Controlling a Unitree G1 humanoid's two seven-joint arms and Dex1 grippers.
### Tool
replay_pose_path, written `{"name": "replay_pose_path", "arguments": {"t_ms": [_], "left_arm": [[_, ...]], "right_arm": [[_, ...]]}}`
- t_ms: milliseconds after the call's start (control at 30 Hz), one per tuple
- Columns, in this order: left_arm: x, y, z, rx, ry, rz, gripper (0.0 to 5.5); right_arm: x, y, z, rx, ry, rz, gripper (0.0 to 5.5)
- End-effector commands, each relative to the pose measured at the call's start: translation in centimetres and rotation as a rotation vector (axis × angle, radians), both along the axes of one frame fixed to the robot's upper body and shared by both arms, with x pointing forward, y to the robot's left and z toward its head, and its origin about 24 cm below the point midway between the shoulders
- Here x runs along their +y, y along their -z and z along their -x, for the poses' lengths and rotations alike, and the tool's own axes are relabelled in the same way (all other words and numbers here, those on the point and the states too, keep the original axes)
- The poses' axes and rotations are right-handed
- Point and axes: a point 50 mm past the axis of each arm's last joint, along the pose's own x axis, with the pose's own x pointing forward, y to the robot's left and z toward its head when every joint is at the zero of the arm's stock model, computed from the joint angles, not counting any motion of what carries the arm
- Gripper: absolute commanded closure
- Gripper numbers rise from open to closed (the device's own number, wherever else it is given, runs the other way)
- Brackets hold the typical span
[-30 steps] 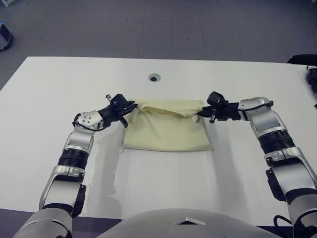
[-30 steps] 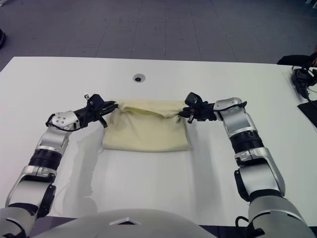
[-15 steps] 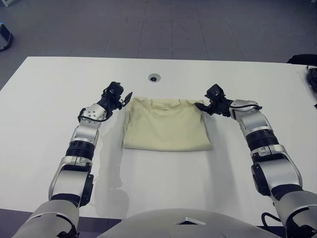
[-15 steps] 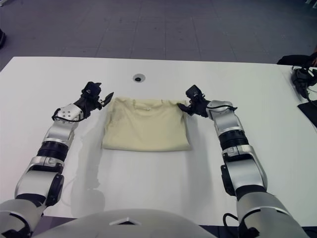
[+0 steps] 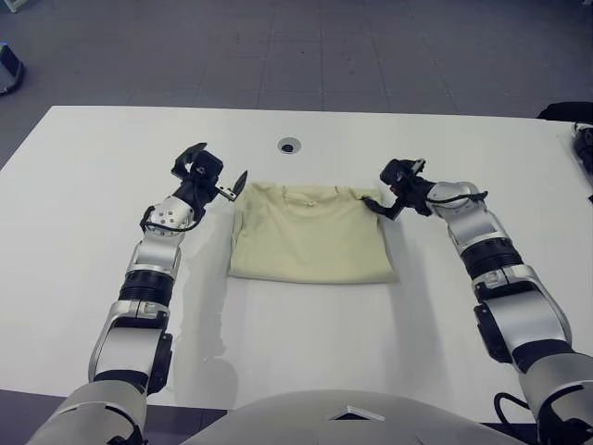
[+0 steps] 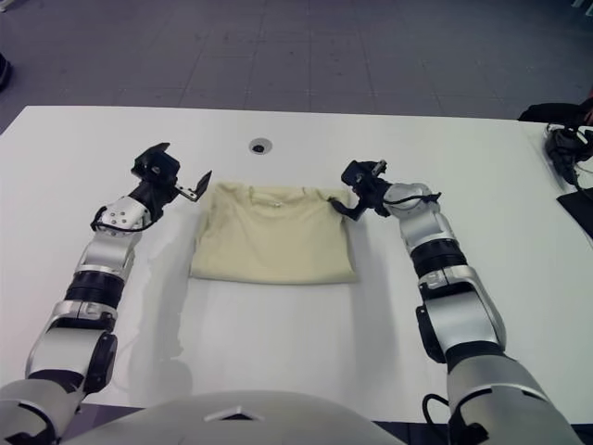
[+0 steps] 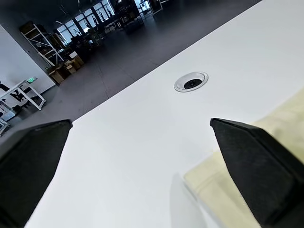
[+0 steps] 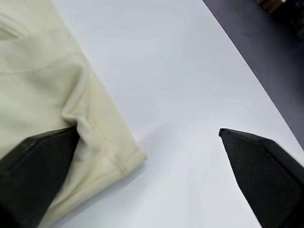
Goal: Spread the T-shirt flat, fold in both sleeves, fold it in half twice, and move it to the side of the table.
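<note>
— Where's the T-shirt point(image 5: 310, 241) sitting?
— Lying folded between the left gripper point(image 5: 219, 165) and right gripper point(image 5: 393, 184), both gaping wide at its far corners, white table point(image 5: 306, 343) stretching outward beyond each
— Changed?
— Both were pinching its far edge; now they're standing open

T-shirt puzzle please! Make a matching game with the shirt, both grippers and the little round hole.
1 pale yellow folded cloth T-shirt
2 left gripper
3 right gripper
4 round grey table hole

A open, by the shirt's right corner
B beyond the shirt
C flat between the grippers
D open, apart, left of the shirt

Pairs: 1-C, 2-D, 3-A, 4-B
</note>
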Motion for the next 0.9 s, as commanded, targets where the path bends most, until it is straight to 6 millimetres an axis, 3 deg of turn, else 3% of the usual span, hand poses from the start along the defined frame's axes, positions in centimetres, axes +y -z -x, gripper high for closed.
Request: {"name": "replay_pose_path", "arguments": {"t_ms": [33, 300, 400, 467, 567, 700, 900], "left_arm": [[0.6, -1.6, 1.1, -0.063, -0.023, 0.012, 0.1], [-0.2, -2.4, 3.9, -0.086, 0.0, 0.031, 0.1], [-1.3, -1.4, 5.6, -0.034, 0.135, -0.15, 0.1], [-1.2, -0.1, 6.6, 0.009, 0.19, -0.293, 0.1], [-0.6, 0.1, 7.0, 0.038, 0.196, -0.323, 0.1], [-1.1, 0.6, 7.9, 0.097, 0.34, -0.358, 0.1], [-1.8, 1.7, 9.0, 0.163, 0.464, -0.419, 0.1]], "right_arm": [[-2.9, 3.5, 3.4, 0.169, -0.103, 0.239, 0.13], [-6.0, 0.7, 6.5, 0.233, -0.371, 0.512, 0.13], [-6.2, -0.2, 8.9, 0.29, -0.464, 0.534, 0.13], [-5.6, -0.4, 11.9, 0.381, -0.56, 0.503, 0.13], [-4.2, -1.0, 15.3, 0.448, -0.624, 0.414, 0.13], [-1.0, -1.2, 19.7, 0.544, -0.701, 0.241, 0.13], [3.7, -2.7, 21.1, 0.474, -0.686, 0.013, 0.13]]}}
